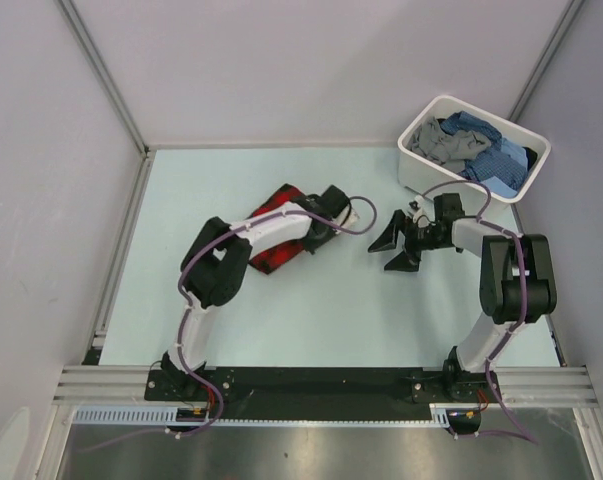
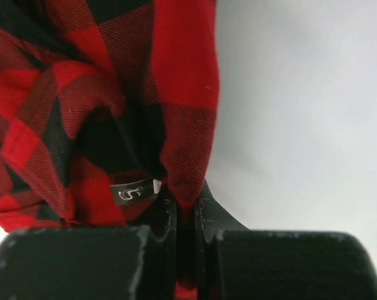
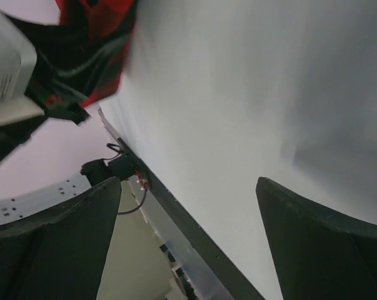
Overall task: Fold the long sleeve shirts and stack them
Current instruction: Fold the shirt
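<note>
The left gripper (image 2: 185,209) had its jaws pressed nearly together on a fold of the red-and-black check shirt (image 2: 94,106). The left wrist view showed this most closely, along with the soft brushed weave and a small dark label (image 2: 133,192) beside the pinch. The right gripper (image 3: 188,187) held its black, wedge-shaped jaws wide, with nothing between them. The top view alone showed the layout: the shirt was bunched near the middle of the pale table (image 1: 281,320), partly hidden under the left arm. The right gripper was near it but apart. In the far right corner, a white tub (image 1: 419,118) with rounded corners held a rumpled blue check shirt (image 1: 493,160) and a grey shirt (image 1: 439,145).
</note>
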### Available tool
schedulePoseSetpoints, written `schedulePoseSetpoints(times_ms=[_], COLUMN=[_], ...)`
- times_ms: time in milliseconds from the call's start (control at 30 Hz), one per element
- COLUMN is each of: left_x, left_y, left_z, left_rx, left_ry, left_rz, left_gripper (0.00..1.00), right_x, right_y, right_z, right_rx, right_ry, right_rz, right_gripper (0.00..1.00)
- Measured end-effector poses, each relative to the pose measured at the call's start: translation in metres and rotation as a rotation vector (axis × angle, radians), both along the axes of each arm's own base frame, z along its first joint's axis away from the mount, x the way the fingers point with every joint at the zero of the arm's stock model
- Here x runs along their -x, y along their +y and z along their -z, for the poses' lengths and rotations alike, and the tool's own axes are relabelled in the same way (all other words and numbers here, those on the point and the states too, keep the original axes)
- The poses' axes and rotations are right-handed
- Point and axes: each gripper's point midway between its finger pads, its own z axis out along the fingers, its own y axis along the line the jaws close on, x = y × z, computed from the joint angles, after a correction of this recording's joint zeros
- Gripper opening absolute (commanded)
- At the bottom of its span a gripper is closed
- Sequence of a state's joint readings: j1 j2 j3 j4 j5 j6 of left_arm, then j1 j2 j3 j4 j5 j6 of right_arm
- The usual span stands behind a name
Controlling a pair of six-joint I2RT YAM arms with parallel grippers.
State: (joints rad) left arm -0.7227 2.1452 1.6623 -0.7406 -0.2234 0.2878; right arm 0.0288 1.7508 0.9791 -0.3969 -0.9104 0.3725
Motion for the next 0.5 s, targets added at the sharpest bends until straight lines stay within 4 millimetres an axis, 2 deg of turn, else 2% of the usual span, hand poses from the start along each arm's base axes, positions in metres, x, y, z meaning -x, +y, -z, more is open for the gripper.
schedulePoseSetpoints(times_ms=[33, 67, 100, 133, 167, 200, 233, 267, 300, 367, 433, 500], left_x=[0.012, 0.018, 0.027, 0.034, 0.046, 0.051, 0.06, 0.068, 0.074, 0.084, 0.09, 0.1], left_y=[-0.02, -0.031, -0.045, -0.055, -0.069, -0.075, -0.085, -0.095, -0.101, -0.111, -0.113, -0.107], left_z=[-0.001, -0.001, -0.002, -0.002, -0.002, -0.002, -0.003, -0.004, -0.006, -0.015, -0.034, -0.062], left_rx=[0.016, 0.034, 0.06, 0.08, 0.11, 0.122, 0.151, 0.184, 0.208, 0.269, 0.332, 0.413], left_ry=[-0.014, -0.022, -0.027, -0.025, -0.014, -0.008, 0.011, 0.039, 0.06, 0.106, 0.128, 0.151], left_rz=[0.008, -0.001, -0.008, -0.014, -0.022, -0.021, -0.022, -0.023, -0.017, -0.018, -0.005, 0.018], left_gripper=[0.0, 0.02, 0.09, 0.24, 0.3, 0.41, 0.6, 0.62, 0.7, 0.73, 0.74, 0.77], right_x=[0.003, 0.006, 0.008, 0.009, 0.011, 0.011, 0.011, 0.011, 0.012, 0.012, 0.009, 0.004], right_y=[0.001, 0.002, 0.003, 0.004, 0.004, 0.004, 0.004, 0.003, 0.002, -0.003, -0.008, -0.01], right_z=[0.0, -0.001, -0.001, -0.002, -0.002, -0.001, 0.0, 0.002, 0.004, 0.008, 0.009, 0.009], right_rx=[-0.013, -0.024, -0.033, -0.04, -0.047, -0.049, -0.053, -0.057, -0.058, -0.058, -0.063, -0.068], right_ry=[0.016, 0.029, 0.037, 0.044, 0.053, 0.059, 0.064, 0.074, 0.083, 0.11, 0.126, 0.131], right_rz=[0.017, 0.033, 0.044, 0.053, 0.066, 0.073, 0.084, 0.096, 0.108, 0.143, 0.18, 0.212], right_gripper=[0.95, 0.94, 0.93, 0.93, 0.93, 0.93, 0.92, 0.92, 0.92, 0.92, 0.92, 0.93])
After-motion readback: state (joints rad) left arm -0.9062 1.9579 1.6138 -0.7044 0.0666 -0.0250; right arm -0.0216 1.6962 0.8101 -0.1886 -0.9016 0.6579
